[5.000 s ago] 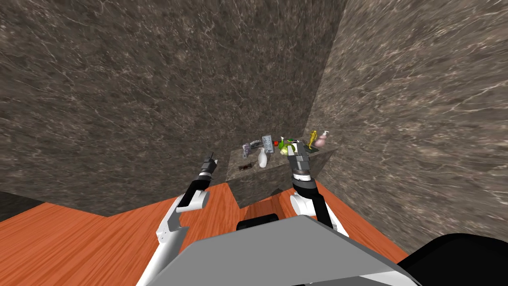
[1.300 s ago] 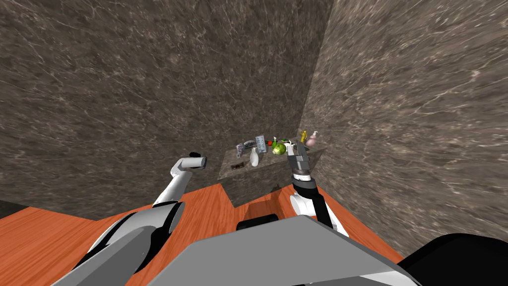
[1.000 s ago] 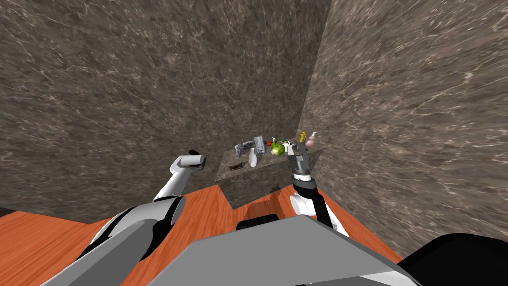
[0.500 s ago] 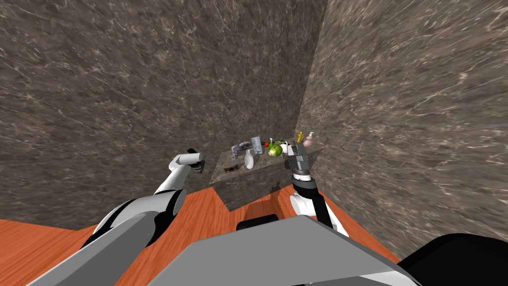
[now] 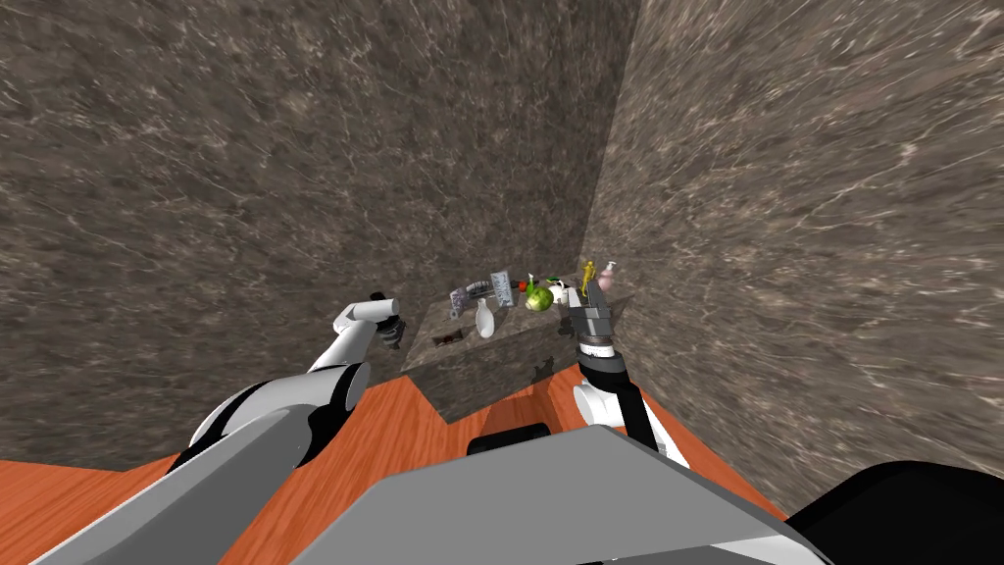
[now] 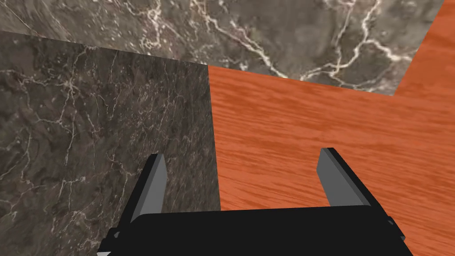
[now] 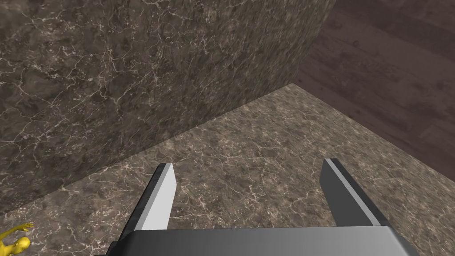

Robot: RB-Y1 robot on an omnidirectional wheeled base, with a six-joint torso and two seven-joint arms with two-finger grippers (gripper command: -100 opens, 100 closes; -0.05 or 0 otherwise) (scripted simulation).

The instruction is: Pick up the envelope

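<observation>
A marble counter (image 5: pixel 510 343) fills the corner ahead. At its back leans a pale grey flat rectangle (image 5: pixel 502 288), which looks like the envelope. My right gripper (image 5: pixel 575 296) hovers over the counter's right part, open, with nothing between its fingers. In the right wrist view the right gripper (image 7: pixel 249 195) is over bare marble, a yellow figurine (image 7: pixel 13 242) beside it. My left gripper (image 5: pixel 394 335) hangs off the counter's left end, pointing down. The left wrist view shows the left gripper (image 6: pixel 240 178) open, over the dark marble wall and the orange wooden floor (image 6: pixel 320 129).
On the counter also stand a white vase (image 5: pixel 484 319), a green round thing (image 5: pixel 536 297), a yellow figurine (image 5: pixel 588 272), a pink bottle (image 5: pixel 607 277), a grey curved item (image 5: pixel 469 294) and a dark flat item (image 5: pixel 446 339). Marble walls (image 5: pixel 245 196) close in behind and on the right.
My left arm has lifted and bent, so its gripper now points down by the counter's left end. My view has turned a little; the right arm holds its place.
</observation>
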